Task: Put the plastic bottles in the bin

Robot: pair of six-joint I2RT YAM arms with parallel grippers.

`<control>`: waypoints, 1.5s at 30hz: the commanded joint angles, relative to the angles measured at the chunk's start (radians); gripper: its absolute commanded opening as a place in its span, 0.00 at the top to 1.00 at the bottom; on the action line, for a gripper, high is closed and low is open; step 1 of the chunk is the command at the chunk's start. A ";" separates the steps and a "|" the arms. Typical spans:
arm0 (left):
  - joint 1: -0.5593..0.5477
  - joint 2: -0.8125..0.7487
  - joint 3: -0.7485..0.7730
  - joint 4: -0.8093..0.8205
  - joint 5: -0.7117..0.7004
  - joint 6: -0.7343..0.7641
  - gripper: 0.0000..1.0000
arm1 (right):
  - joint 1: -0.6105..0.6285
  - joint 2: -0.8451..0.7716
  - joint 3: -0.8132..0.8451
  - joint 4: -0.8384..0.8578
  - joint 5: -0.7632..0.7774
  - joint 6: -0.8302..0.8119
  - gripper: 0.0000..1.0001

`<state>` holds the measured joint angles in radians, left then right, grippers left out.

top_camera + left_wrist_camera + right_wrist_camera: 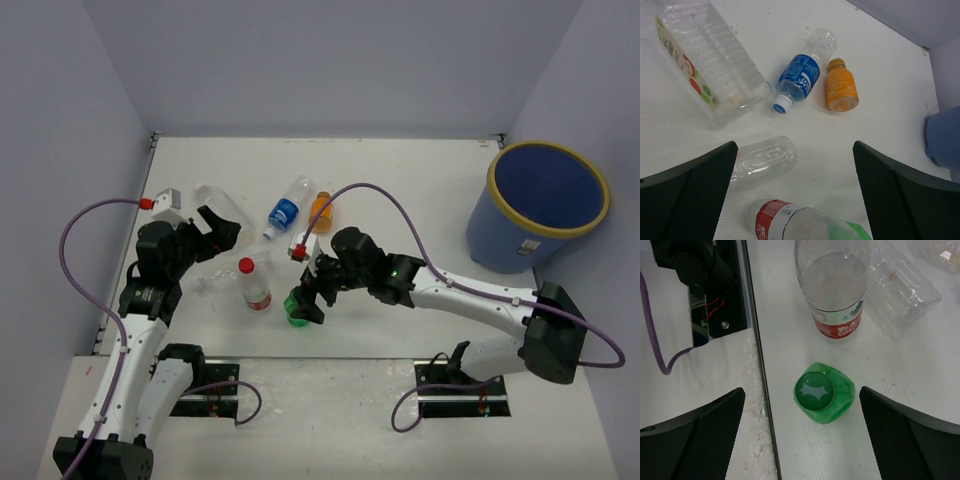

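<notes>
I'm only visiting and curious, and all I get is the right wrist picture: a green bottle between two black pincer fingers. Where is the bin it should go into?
Observer: The bin stands at the far right corner of the table, well off to the right of the green bottle.
Operator: Are there bottles I can't see?
Observer: Yes, a blue-labelled bottle and an orange bottle lie side by side farther back.
Operator: And the other pincer?
Observer: The left pincer is open over a clear bottle, holding nothing.
</notes>
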<state>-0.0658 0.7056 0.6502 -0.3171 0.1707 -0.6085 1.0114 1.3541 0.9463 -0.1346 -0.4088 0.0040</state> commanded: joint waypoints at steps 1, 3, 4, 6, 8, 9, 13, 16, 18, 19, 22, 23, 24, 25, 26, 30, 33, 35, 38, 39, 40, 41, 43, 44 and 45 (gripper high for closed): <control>0.001 0.005 -0.019 0.019 -0.030 -0.004 0.00 | 0.012 0.100 0.029 0.170 0.076 -0.021 0.01; 0.001 0.008 -0.016 0.017 -0.030 -0.002 0.00 | 0.015 0.129 0.029 0.185 0.085 -0.020 0.02; 0.001 0.011 -0.016 0.015 -0.031 -0.002 0.00 | 0.021 0.145 0.026 0.195 0.085 -0.016 0.02; 0.001 0.012 -0.020 0.013 -0.038 -0.004 0.00 | 0.036 0.161 0.010 0.234 0.082 -0.012 0.06; 0.001 0.012 -0.024 0.015 -0.047 -0.007 0.00 | 0.053 0.163 -0.017 0.271 0.084 -0.013 0.12; 0.001 0.013 -0.028 0.014 -0.060 -0.008 0.00 | 0.060 0.162 -0.024 0.281 0.087 -0.020 0.22; 0.001 0.027 -0.031 0.013 -0.065 -0.008 0.00 | 0.068 0.130 -0.035 0.275 0.174 -0.010 0.69; 0.001 0.031 -0.031 0.012 -0.067 -0.008 0.00 | 0.068 0.092 -0.032 0.240 0.246 0.034 0.85; 0.001 0.029 -0.032 0.013 -0.086 -0.016 0.00 | 0.068 0.060 -0.030 0.219 0.332 0.064 0.90; 0.001 0.027 -0.032 0.011 -0.098 -0.021 0.00 | 0.067 0.047 -0.028 0.207 0.402 0.073 0.92; 0.001 0.037 -0.012 -0.006 -0.152 -0.028 0.00 | 0.067 -0.041 0.010 0.105 0.626 0.089 0.97; 0.001 0.041 0.001 -0.013 -0.162 -0.028 0.00 | 0.064 -0.071 0.023 0.076 0.715 0.082 0.97; 0.001 0.046 0.013 -0.020 -0.165 -0.028 0.00 | 0.054 -0.108 0.039 0.053 0.817 0.070 0.98; 0.001 0.051 0.025 -0.026 -0.166 -0.028 0.00 | 0.037 -0.147 0.058 0.034 0.906 0.062 0.97; 0.001 0.053 0.035 -0.028 -0.166 -0.027 0.00 | 0.011 -0.183 0.078 0.022 0.968 0.061 0.97; 0.001 0.053 0.087 -0.037 -0.166 -0.016 0.00 | -0.196 -0.375 0.131 0.000 1.119 0.019 0.96; 0.001 0.050 0.150 -0.053 -0.195 -0.014 0.00 | -0.362 -0.477 0.185 0.001 1.174 -0.026 0.96; 0.001 0.048 0.186 -0.048 -0.202 -0.010 0.00 | -0.463 -0.524 0.224 0.010 1.200 -0.067 0.96; -0.001 0.061 0.252 -0.033 -0.190 0.007 0.00 | -0.617 -0.550 0.274 0.024 1.229 -0.127 0.94; -0.007 0.079 0.287 -0.029 -0.181 0.020 0.00 | -0.661 -0.543 0.292 0.026 1.215 -0.130 0.94; -0.015 0.093 0.310 -0.024 -0.173 0.030 0.00 | -0.700 -0.531 0.307 0.026 1.205 -0.131 0.94; -0.028 0.105 0.329 -0.020 -0.152 0.037 0.00 | -0.763 -0.517 0.319 0.025 1.196 -0.134 0.94; -0.081 0.140 0.369 -0.019 -0.172 0.051 0.00 | -0.859 -0.469 0.335 0.026 1.177 -0.144 0.93; -0.128 0.161 0.382 -0.021 -0.220 0.047 0.00 | -0.875 -0.448 0.340 0.024 1.173 -0.140 0.92; -0.217 0.202 0.396 -0.022 -0.286 0.040 0.00 | -0.944 -0.424 0.352 0.018 1.156 -0.122 0.91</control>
<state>-0.1230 0.8236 0.9769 -0.3617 -0.0130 -0.6032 0.1953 0.8107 1.2774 -0.1089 0.7713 -0.0989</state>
